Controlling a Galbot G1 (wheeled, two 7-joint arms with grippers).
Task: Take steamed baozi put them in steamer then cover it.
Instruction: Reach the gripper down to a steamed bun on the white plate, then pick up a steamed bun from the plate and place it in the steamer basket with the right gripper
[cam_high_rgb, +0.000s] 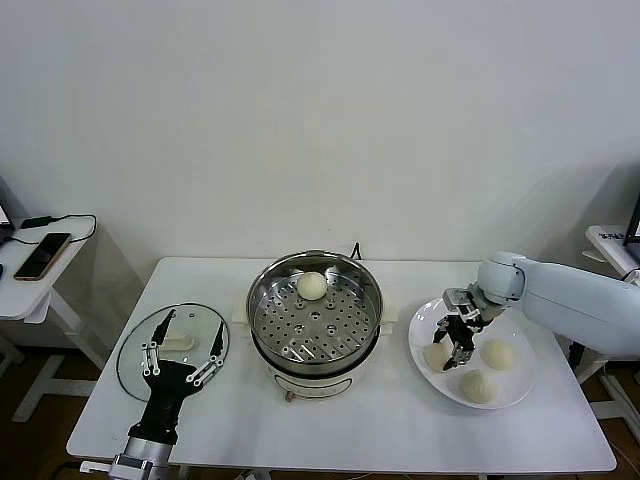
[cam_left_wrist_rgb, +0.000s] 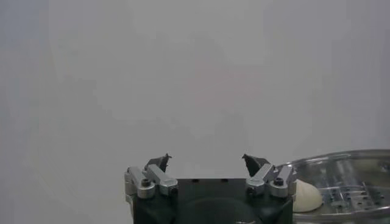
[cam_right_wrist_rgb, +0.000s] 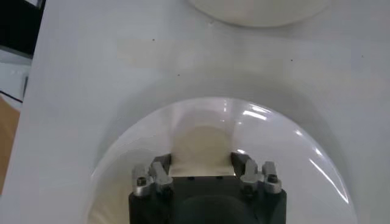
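Head view: steamer (cam_high_rgb: 315, 320) sits mid-table (cam_high_rgb: 400, 430), w/ one baozi (cam_high_rgb: 311, 285) on its perforated tray, far side. Cover (cam_high_rgb: 172, 350) lies flat on the table to the left of the steamer. Left claw (cam_high_rgb: 182, 350) hovers over the cover, fingers spread wide, nothing in them. White plate (cam_high_rgb: 470, 352) to the right of the steamer carries three more buns. Right claw (cam_high_rgb: 455, 338) is down at the plate's left bun (cam_high_rgb: 436, 355), fingers on either side of it; the other two lie near and right on the plate.

Left wrist view: left claw (cam_left_wrist_rgb: 207, 164) wide, empty; steamer rim (cam_left_wrist_rgb: 347, 182) and the bun in it (cam_left_wrist_rgb: 304, 196) show off to one side.

Right wrist view: right claw (cam_right_wrist_rgb: 202, 165) narrowed round a bun (cam_right_wrist_rgb: 201, 146) on the plate (cam_right_wrist_rgb: 274, 140), fingertips (cam_right_wrist_rgb: 161, 164) at its flanks; bun rests on the plate. Steamer's white base (cam_right_wrist_rgb: 259, 9) lies beyond.
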